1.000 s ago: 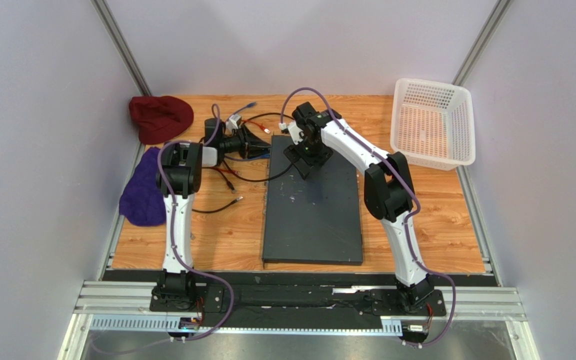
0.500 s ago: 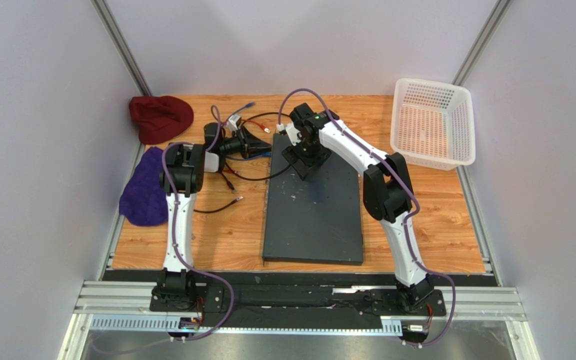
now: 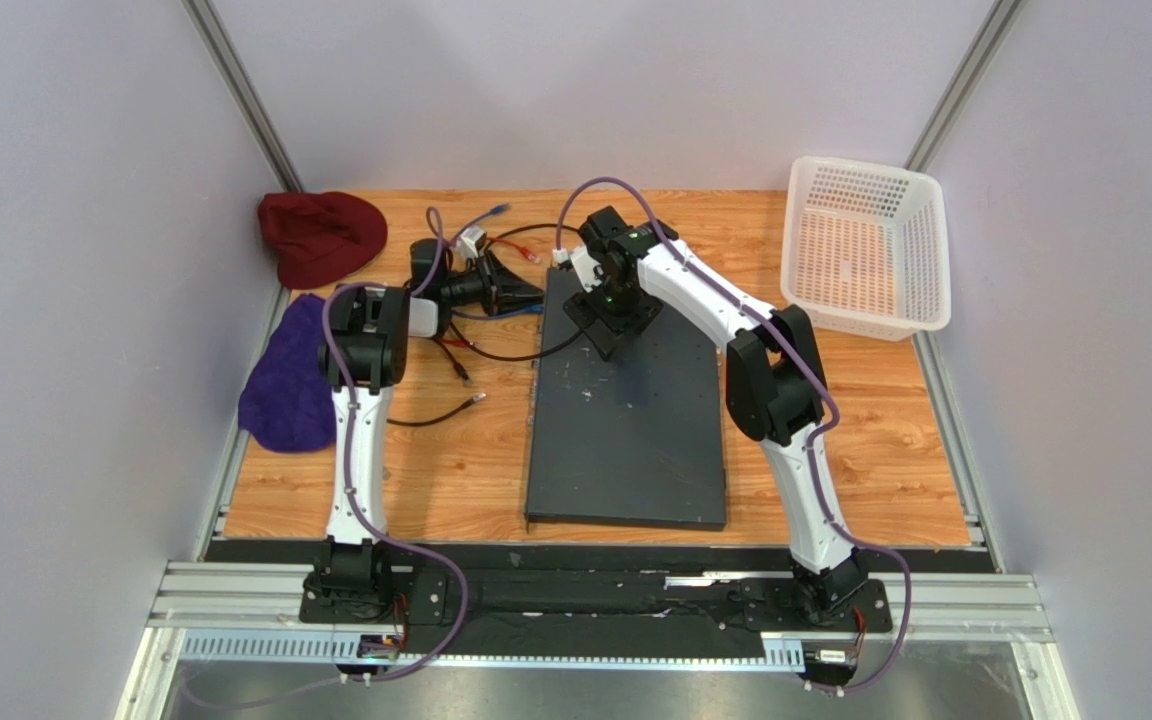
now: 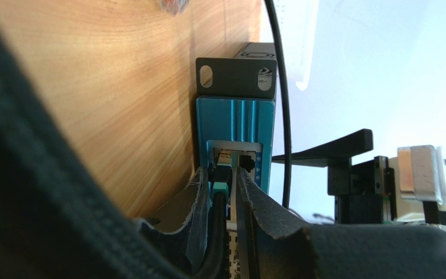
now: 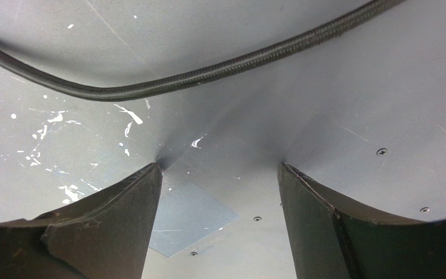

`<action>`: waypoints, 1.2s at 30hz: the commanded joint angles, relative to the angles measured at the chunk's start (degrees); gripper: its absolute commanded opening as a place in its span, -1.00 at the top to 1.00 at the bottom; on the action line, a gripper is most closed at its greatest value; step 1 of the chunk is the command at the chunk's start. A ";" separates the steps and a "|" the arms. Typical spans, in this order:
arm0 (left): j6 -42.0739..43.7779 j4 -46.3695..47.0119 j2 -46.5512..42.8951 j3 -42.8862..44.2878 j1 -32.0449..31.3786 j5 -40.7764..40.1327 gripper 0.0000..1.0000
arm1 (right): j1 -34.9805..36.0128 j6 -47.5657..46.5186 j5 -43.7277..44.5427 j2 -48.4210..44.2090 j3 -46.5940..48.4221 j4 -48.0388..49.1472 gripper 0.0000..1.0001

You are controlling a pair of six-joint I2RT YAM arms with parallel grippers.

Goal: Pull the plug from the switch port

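The switch (image 3: 627, 413) is a big dark grey slab in the middle of the table. In the left wrist view its teal port face (image 4: 234, 119) is straight ahead. A teal plug (image 4: 220, 187) on a black cable (image 4: 215, 232) sits in the port. My left gripper (image 4: 222, 174) is closed around the plug, one finger on each side; it also shows in the top view (image 3: 515, 285) at the switch's far left edge. My right gripper (image 5: 219, 168) is open, and both fingertips rest on the speckled switch top (image 5: 91, 133) near its far end (image 3: 605, 323).
Loose black cables (image 3: 455, 360) and small connectors (image 3: 473, 240) lie left of the switch. A dark red cloth (image 3: 321, 236) and a purple cloth (image 3: 286, 378) lie at the far left. A white mesh basket (image 3: 865, 245) stands at the far right. A braided cable (image 5: 208, 72) crosses the right wrist view.
The right gripper has barely moved on the switch top. The left gripper has barely moved and stays at the port.
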 commanded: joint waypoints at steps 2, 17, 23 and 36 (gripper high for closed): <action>10.09 -15.45 -0.36 5.00 -1.40 7.14 1.00 | 0.49 -1.02 0.26 -2.55 -0.40 0.80 -0.54; 26.96 -38.39 -1.24 13.53 0.44 5.38 1.00 | 0.58 -0.49 -0.44 -1.23 0.75 0.80 -0.54; 23.02 -28.31 -6.24 -0.25 -0.61 7.58 1.00 | 0.58 -0.67 -0.35 -1.14 0.66 1.06 -0.55; -2.77 15.62 -0.18 -0.81 1.85 5.92 1.00 | 0.58 -0.84 -0.36 -0.70 0.57 0.97 -0.55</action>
